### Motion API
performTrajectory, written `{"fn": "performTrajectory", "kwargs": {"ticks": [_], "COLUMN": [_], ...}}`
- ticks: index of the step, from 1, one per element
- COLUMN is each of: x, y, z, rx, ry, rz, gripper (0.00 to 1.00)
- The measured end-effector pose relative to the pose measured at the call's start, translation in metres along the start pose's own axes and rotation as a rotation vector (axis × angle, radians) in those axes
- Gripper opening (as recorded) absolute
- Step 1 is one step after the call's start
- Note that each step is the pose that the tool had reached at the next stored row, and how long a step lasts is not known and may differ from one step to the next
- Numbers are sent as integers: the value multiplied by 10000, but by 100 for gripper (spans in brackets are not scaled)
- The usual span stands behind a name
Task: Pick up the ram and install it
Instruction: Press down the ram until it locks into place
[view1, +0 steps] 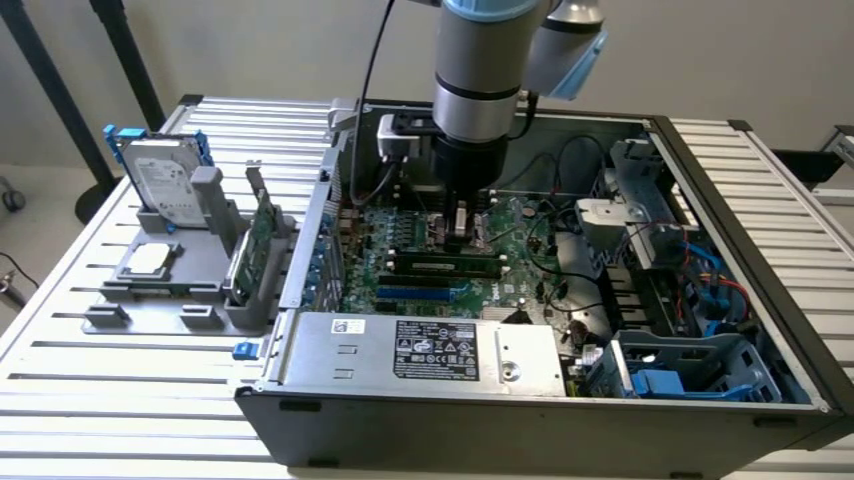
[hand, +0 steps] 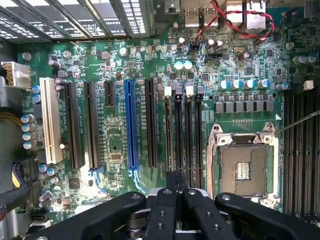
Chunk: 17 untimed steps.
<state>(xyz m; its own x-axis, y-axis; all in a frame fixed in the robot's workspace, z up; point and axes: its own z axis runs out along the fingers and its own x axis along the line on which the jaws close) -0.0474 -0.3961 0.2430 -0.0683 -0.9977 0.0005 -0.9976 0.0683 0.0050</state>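
the gripper (view1: 463, 235) hangs inside the open computer case (view1: 747, 330), fingers closed together on nothing, directly above the ram (view1: 445, 267), which sits along its motherboard (hand: 115, 145) slot.

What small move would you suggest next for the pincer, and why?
Probably a slow, short descent: the pincer hangs just above the long, narrow green ram stick with dark chips, which sits along the black memory slots of the green motherboard. The stick is not gripped, but whether it is fully seated I cannot tell, so go gently.
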Motion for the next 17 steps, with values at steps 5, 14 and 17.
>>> {"fn": "performTrajectory", "kwargs": {"ticks": [5, 14, 17], "x": [-3, -25, -26], "y": [25, 28, 28], "z": [71, 102, 123], "rx": [8, 8, 6], "ry": [-1, -1, 5], "rz": [-3, -23, -38], "gripper": [11, 11, 11]}}
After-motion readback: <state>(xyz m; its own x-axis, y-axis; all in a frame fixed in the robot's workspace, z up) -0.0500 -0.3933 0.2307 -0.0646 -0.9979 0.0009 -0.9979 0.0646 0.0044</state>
